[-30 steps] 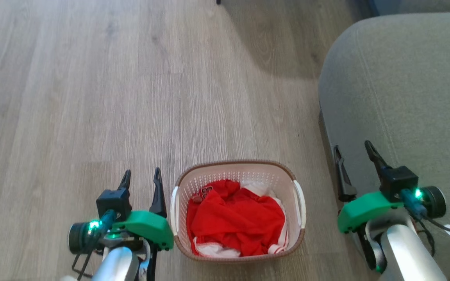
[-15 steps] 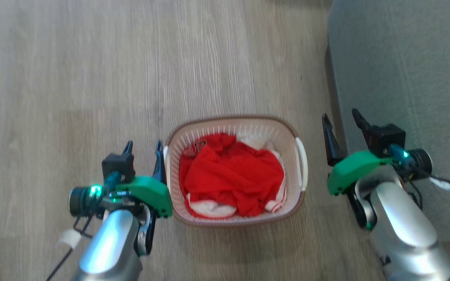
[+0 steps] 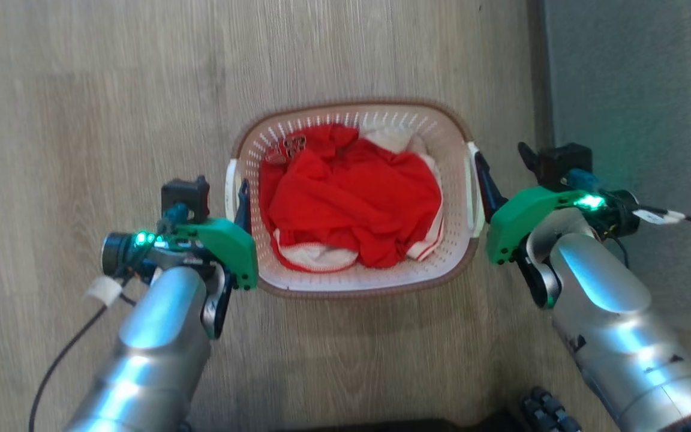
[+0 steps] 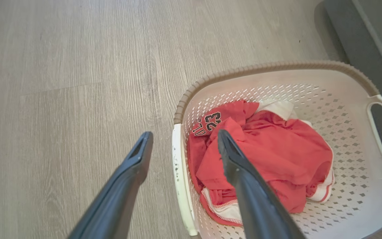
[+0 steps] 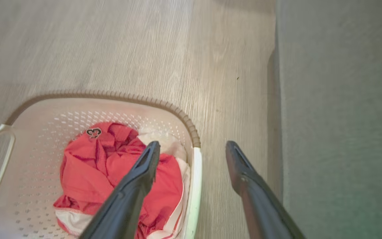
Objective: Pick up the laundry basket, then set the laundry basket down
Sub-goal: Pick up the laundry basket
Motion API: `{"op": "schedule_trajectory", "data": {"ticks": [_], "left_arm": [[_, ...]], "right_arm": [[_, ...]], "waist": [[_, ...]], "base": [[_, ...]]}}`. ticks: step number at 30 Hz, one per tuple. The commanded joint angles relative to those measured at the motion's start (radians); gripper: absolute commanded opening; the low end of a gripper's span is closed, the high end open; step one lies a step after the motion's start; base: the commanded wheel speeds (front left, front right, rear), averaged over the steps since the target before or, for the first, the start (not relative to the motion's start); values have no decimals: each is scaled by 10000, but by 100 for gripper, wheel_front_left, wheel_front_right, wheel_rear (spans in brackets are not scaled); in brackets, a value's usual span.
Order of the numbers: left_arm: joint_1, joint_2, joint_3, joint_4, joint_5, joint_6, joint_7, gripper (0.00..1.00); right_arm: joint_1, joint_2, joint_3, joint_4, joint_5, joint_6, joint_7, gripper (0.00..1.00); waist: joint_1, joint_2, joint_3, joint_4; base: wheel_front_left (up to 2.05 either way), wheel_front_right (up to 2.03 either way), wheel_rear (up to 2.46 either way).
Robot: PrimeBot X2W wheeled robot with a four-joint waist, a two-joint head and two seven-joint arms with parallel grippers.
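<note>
You see a white basket (image 3: 333, 277) with diamond-pattern perforations and a brown ribbed rim (image 4: 277, 65). The cloth (image 3: 351, 198) is red with white trim. The floor (image 3: 81, 90) shows grey wood grain. The sofa (image 3: 639, 72) is grey.

Couch (image 3: 639, 72) near laundry basket (image 3: 345, 114) (floor (image 3: 81, 90) leftward)

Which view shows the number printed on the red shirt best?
Left wrist view: the number reads 23 on the red shirt. Right wrist view shows one digit; head view, a blurred patch.
</note>
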Motion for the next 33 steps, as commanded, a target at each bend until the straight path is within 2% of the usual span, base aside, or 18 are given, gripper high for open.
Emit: {"op": "schedule_trajectory", "data": {"ticks": [1, 7, 13, 19, 27, 33], "left_arm": [[-68, 133, 151, 5, -57, -57, -53, 100], [-780, 133, -143, 1452, -1021, -527, -53, 100], [-1588, 133, -971, 2471, -1614, -873, 98, 100], [-2210, 133, -1608, 2931, -1998, -1001, 438, 100], [-2830, 133, -2230, 3247, -2381, -1119, 1147, 100], [-3200, 133, -2528, 3390, -2658, -1188, 1678, 100]], "right_arm": [[77, 157, 303, 1, 104, 71, -76, 100], [-638, 230, 851, 1154, 944, 71, 57, 100], [-1169, 291, 1470, 1615, 1942, 71, 461, 100], [-1678, 228, 2187, 1816, 2699, 71, 1070, 100], [-2270, 250, 2570, 2054, 3962, 71, 2051, 100], [-2659, 207, 3115, 2184, 4310, 71, 2416, 100]], "waist": [[-1, 0, 396, -17], [-1, 0, 1011, -77], [-1, 0, 1595, -142], [-1, 0, 2104, -124], [-1, 0, 2598, -114], [-1, 0, 2893, -119]], "base": [[0, 0, 0], [0, 0, 0], [0, 0, 0], [0, 0, 0], [0, 0, 0], [0, 0, 0]]}}
